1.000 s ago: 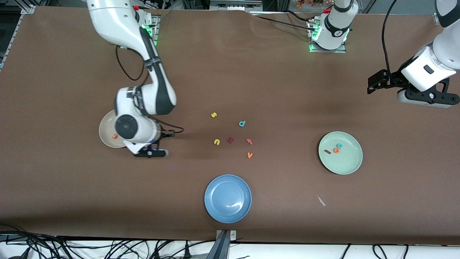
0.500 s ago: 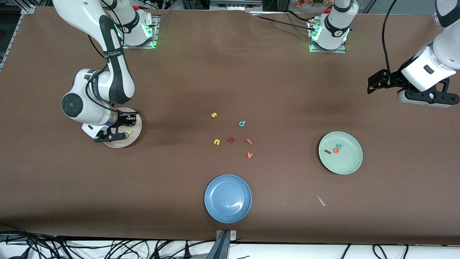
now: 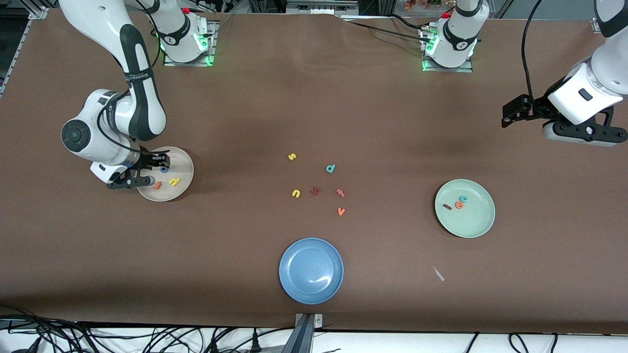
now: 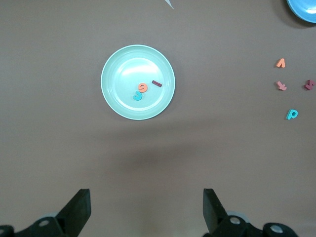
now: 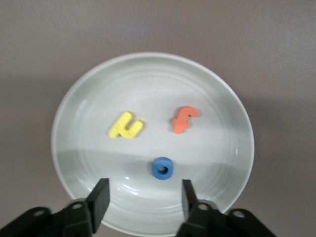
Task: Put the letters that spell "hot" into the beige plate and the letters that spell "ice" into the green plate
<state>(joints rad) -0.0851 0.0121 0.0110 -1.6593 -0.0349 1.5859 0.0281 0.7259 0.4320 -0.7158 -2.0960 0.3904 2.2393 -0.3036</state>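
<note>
The right gripper (image 3: 147,171) hung over the edge of the beige plate (image 3: 182,191), which sat toward the right arm's end of the table; its jaws stood apart with nothing between them. In the right wrist view the plate (image 5: 79,106) held all three "hot" letters, lying apart from one another: the yellow h (image 5: 125,126), the orange t (image 5: 183,119) and the blue o (image 5: 162,168), the o lying just off the fingertips (image 5: 101,193). The left gripper (image 3: 515,113) waited in the air over bare table at the left arm's end, jaws wide and empty. The green plate (image 3: 473,225) lay toward that end and held the red i (image 3: 447,207), the orange e (image 3: 459,205) and the teal c (image 3: 463,198), the e touching the c. Loose letters lay mid-table: yellow s (image 3: 292,157), yellow u (image 3: 296,193), teal d (image 3: 330,168), a dark red letter (image 3: 315,190) and two orange ones (image 3: 340,192) (image 3: 341,211). The blue plate (image 3: 311,270) sat nearest the front camera.
</note>
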